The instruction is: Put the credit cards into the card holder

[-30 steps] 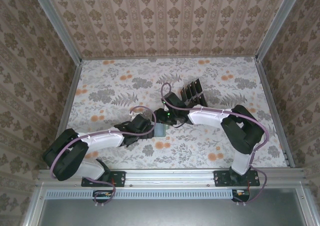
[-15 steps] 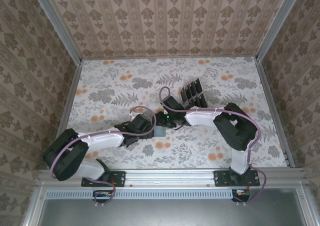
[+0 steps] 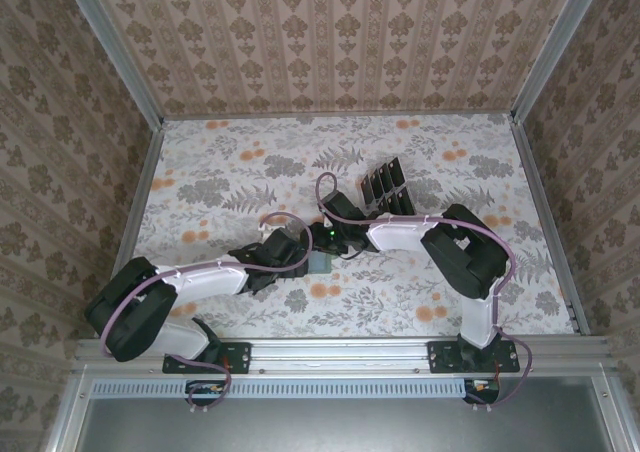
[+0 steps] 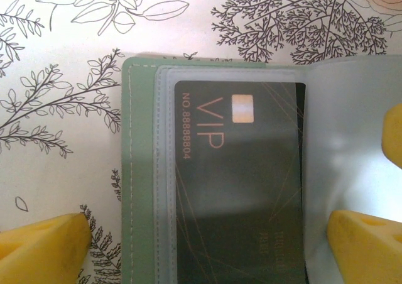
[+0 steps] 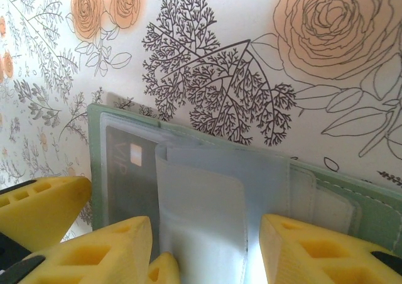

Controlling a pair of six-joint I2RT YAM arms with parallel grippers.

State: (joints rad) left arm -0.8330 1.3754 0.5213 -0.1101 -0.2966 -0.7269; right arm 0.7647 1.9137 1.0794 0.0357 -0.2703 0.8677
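The card holder [image 3: 320, 263] lies open on the floral table between the two arms; its grey-green edge [image 4: 142, 171] and rim [image 5: 94, 152] show close up. A black VIP credit card [image 4: 239, 183] sits inside a clear sleeve of it, and its corner [image 5: 129, 171] peeks out beside a raised clear sleeve leaf [image 5: 207, 208]. My left gripper [image 4: 207, 252] is open, its fingers wide on either side of the card. My right gripper [image 5: 204, 252] stands half apart astride the sleeve leaf. More credit cards [image 3: 385, 185] lie in a row behind.
A yellow fingertip of the right gripper [image 4: 392, 133] intrudes at the right of the left wrist view, and a left fingertip [image 5: 38, 208] shows in the right wrist view. Both arms crowd the wallet. Patterned walls [image 3: 340, 42] enclose the table.
The right arm has folded in and shifted a little left, bringing its gripper closer over the wallet. The left arm has not moved.
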